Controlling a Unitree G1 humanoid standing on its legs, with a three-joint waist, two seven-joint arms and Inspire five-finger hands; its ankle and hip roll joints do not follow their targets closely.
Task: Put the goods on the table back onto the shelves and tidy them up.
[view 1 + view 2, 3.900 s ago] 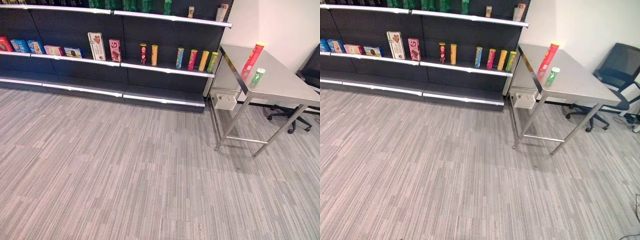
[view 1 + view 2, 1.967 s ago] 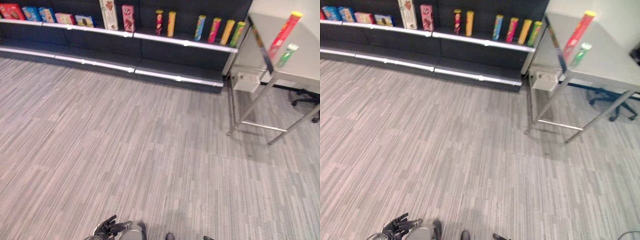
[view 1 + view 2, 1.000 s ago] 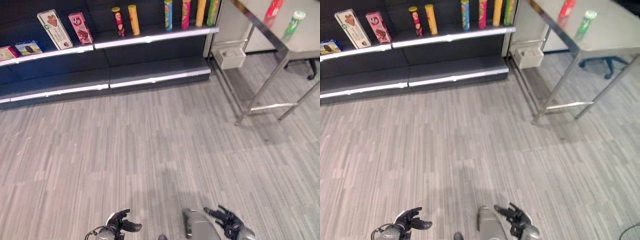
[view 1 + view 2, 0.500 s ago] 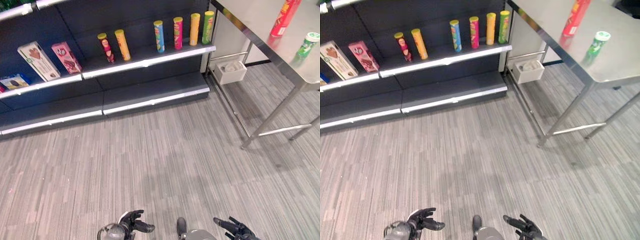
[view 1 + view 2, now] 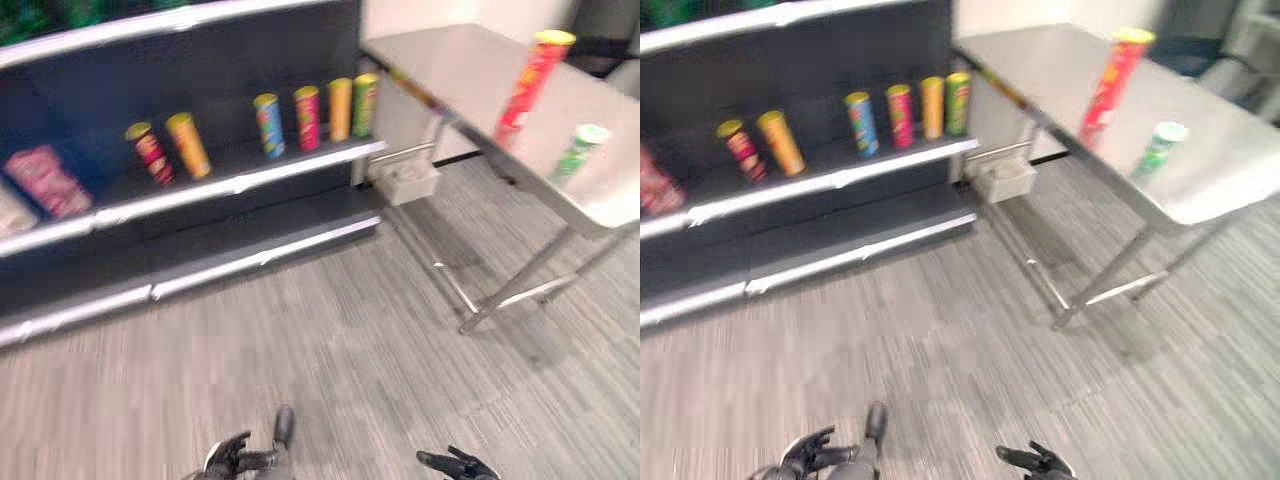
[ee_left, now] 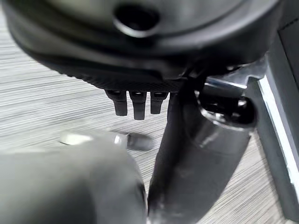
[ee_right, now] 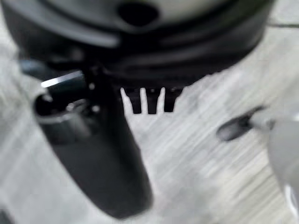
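Note:
A tall red can [image 5: 532,85] with a yellow lid and a short green can [image 5: 577,153] with a white lid stand on the steel table [image 5: 470,70] at the right. The dark shelf [image 5: 210,185] at the left carries several upright cans [image 5: 311,116] and a pink box [image 5: 45,180]. Both of my hands hang low at the bottom edge, far from the table and empty. My left hand [image 5: 232,458] has relaxed fingers, and my right hand [image 5: 455,465] is spread. The left wrist view shows straight fingers [image 6: 134,103] and the thumb [image 6: 196,154] over the floor.
Grey striped floor lies between me and the shelf. A small white box [image 5: 405,182] sits under the table by the shelf end. The table's legs and crossbar [image 5: 510,292] stand at the right.
The whole picture has shifted: the camera has moved nearer and turned, so the shelf and table look larger. Both hands stay low and empty.

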